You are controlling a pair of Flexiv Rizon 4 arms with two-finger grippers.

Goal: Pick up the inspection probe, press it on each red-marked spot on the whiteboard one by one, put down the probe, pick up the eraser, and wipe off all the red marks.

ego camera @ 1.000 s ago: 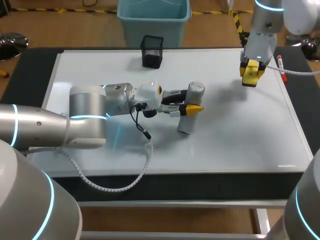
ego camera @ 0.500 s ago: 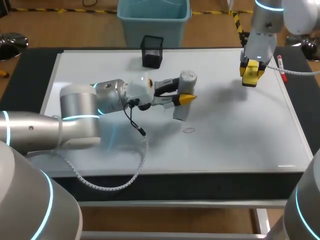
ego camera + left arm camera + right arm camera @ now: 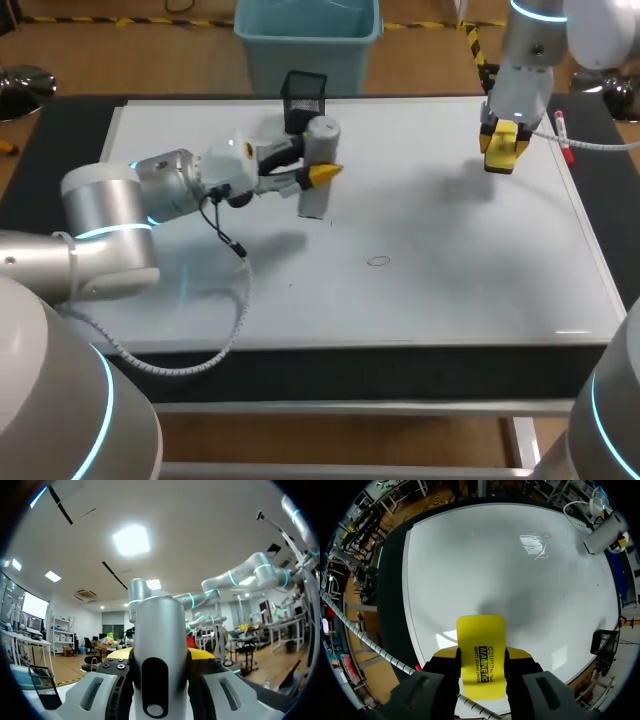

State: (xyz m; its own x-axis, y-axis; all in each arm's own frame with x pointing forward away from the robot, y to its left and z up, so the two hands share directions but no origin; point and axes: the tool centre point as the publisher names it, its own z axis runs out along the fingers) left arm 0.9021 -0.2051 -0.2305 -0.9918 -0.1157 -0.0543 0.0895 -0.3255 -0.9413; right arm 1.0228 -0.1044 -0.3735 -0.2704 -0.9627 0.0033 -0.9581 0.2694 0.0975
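Left arm (image 3: 100, 215), at the whiteboard's (image 3: 450, 290) left side: silver-grey rounded links, glowing cyan joint rings, white wrist housing, black looping cable, white coiled hose. Right arm (image 3: 528, 70), at the whiteboard's far right corner: same grey shell and cyan ring. Left gripper (image 3: 312, 165): yellow tips, black screw-fastened mounts

Black print on the yellow face of the eraser (image 3: 481, 635), in a few short lines set along its length, one line in bold capitals larger than the rest. Sits on the part of the eraser between the two fingers of the right gripper (image 3: 481, 655), which clamp it from both sides. Too small to make out on that eraser in the head view. On the whiteboard (image 3: 450, 290), one small hand-drawn ring (image 3: 377, 261), roughly at the board's middle and well apart from the eraser. Shows again in the right wrist view, far ahead of the gripper.
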